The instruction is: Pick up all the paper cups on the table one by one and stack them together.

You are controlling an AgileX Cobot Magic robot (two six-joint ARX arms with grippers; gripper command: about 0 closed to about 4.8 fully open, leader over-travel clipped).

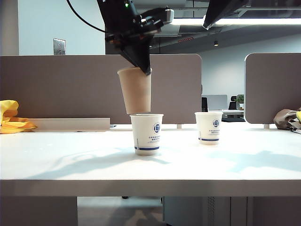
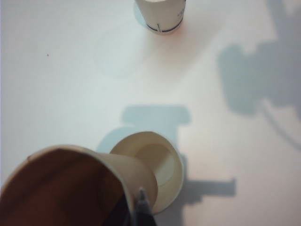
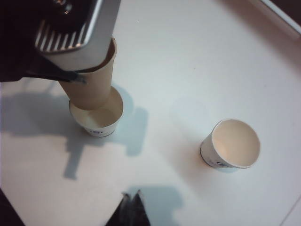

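Note:
My left gripper (image 1: 146, 69) is shut on the rim of the tan-brown paper cup (image 1: 135, 92), one finger inside it and one outside. The cup hangs tilted, its base at the mouth of a white paper cup with a blue logo (image 1: 146, 134) standing mid-table (image 1: 70, 160). In the left wrist view the tan cup (image 2: 70, 183) fills the foreground over that white cup (image 2: 162, 165). A second white logo cup (image 1: 209, 127) stands apart to the right. My right gripper (image 3: 132, 195) is shut and empty, high above the table between the two white cups (image 3: 101, 123) (image 3: 233, 146).
Brown-grey divider panels (image 1: 70, 89) rise behind the table. A yellow cloth (image 1: 11, 120) lies at the far left and a bundle of fabric (image 1: 288, 117) at the far right. The thick front edge (image 1: 150, 187) runs across the near side.

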